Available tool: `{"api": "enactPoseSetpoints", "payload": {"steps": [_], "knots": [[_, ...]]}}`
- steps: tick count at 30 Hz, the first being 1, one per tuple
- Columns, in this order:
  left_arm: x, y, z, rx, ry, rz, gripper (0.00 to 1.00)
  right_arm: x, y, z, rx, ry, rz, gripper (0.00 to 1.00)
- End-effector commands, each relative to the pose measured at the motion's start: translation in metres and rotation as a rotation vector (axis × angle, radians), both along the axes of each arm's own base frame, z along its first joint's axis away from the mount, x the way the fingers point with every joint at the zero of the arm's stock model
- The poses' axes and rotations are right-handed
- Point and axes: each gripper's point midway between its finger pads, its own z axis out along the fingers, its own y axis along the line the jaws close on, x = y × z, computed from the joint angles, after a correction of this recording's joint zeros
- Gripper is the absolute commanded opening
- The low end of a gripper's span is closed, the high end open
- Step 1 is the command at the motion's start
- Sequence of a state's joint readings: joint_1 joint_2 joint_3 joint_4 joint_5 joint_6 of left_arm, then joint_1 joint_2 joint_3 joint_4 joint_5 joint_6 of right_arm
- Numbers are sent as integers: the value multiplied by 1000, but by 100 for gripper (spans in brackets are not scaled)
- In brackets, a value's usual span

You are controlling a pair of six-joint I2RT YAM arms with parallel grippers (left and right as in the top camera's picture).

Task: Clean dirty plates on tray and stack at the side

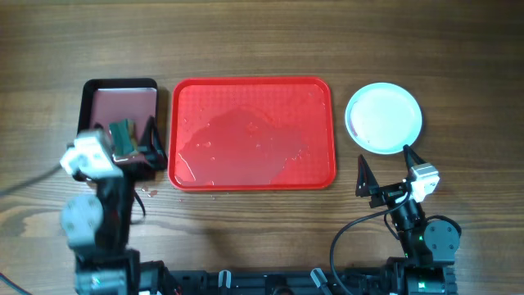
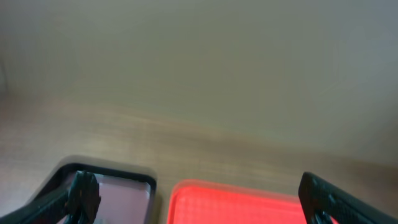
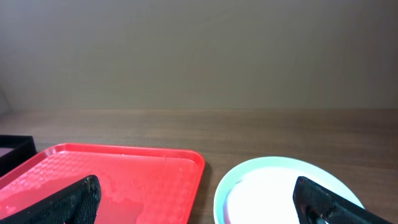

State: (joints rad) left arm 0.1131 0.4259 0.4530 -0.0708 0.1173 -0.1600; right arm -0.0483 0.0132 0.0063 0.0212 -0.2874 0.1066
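The plates [image 1: 383,117] sit in one stack on the table right of the tray, a white one on top with a mint-blue rim showing beneath; they also show in the right wrist view [image 3: 283,186]. The red tray [image 1: 246,135] holds no plates, only a wet film and drops; it also shows in the right wrist view [image 3: 124,171] and the left wrist view [image 2: 236,202]. My right gripper [image 1: 386,168] [image 3: 199,208] is open and empty, just in front of the plate stack. My left gripper [image 1: 136,146] [image 2: 205,208] is open and empty over the small tray's front edge.
A smaller black-rimmed maroon tray [image 1: 123,102] [image 2: 118,193] stands left of the red tray. A green sponge [image 1: 121,133] lies on it beside my left gripper. A few water drops [image 1: 149,192] lie on the wooden table in front of it.
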Motion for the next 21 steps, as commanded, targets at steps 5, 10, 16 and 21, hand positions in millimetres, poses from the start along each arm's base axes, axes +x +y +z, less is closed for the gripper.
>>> {"api": "enactPoseSetpoints", "payload": {"steps": [5,10,16,21], "knots": [[-21,-6,-67,4,-53,-20,100,-1,0,2,-13,-15,0,100],[-23,-7,-86,5,-59,-4,100,-1,0,2,-13,-15,0,100],[-21,-8,-105,3,-37,-5,100,-1,0,2,-13,-15,0,100],[-22,-9,-121,-5,28,-6,100,-1,0,2,-13,-15,0,100]]}}
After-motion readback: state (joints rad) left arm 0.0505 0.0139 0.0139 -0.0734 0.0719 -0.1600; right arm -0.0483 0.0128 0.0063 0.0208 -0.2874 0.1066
